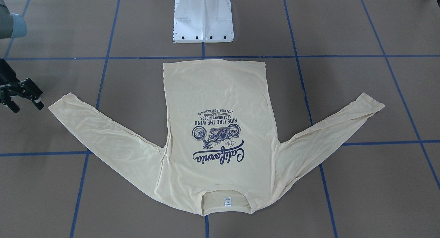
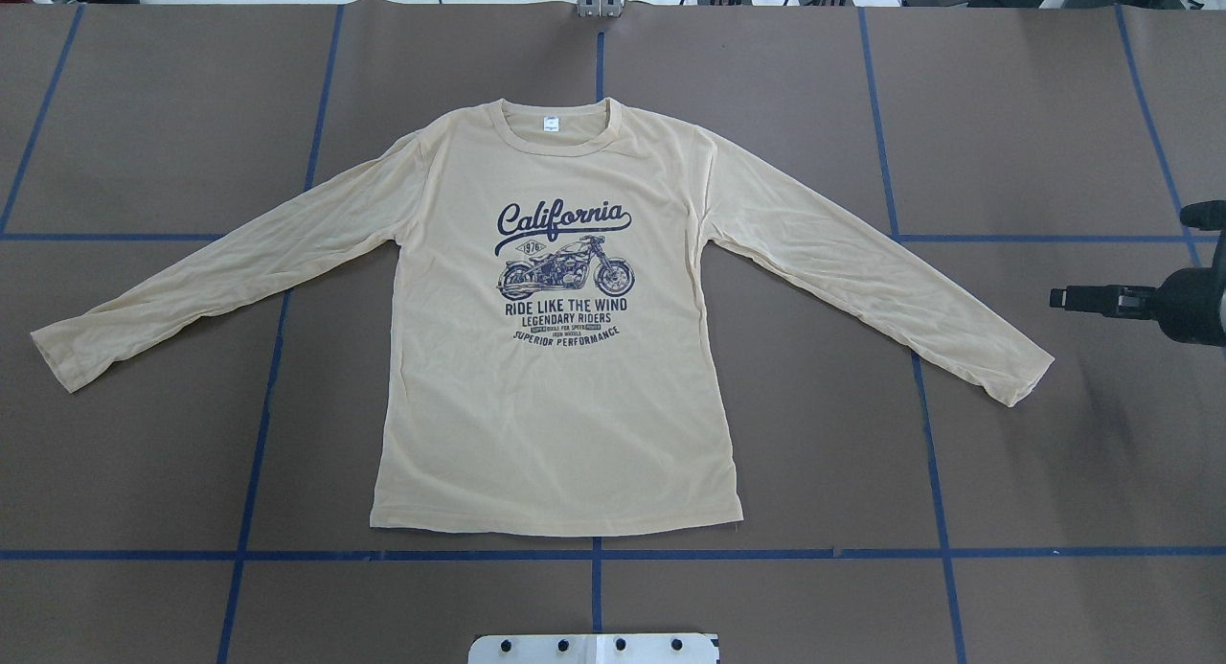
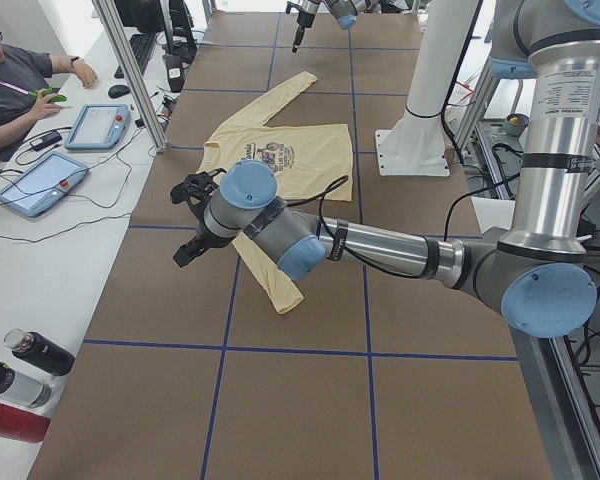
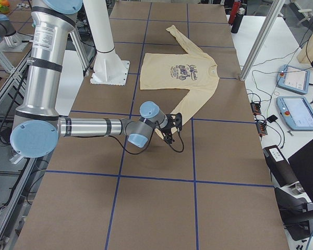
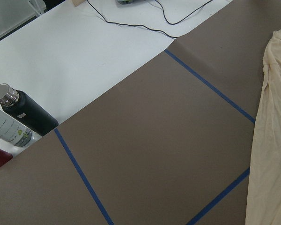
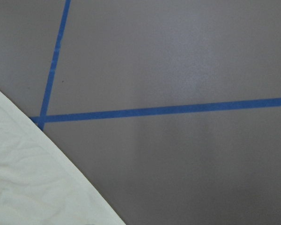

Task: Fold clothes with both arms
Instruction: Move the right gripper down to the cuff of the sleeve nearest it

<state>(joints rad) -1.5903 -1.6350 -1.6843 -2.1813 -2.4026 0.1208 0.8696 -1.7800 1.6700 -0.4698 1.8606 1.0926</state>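
The yellow shirt lies flat on the brown table. Its picture side is up and both long sleeves are spread out wide. My right gripper has its two fingers apart and holds nothing. It is just beside the end of the sleeve on my right side. My left gripper is high above the table. Its fingers are apart too.

Looking across a brown tabletop gridded with blue tape lines. Noting a white pedestal standing at its robot-side edge. Seeing three bottles sitting on a white side tabletop, two tablets resting farther along, a person sitting there.
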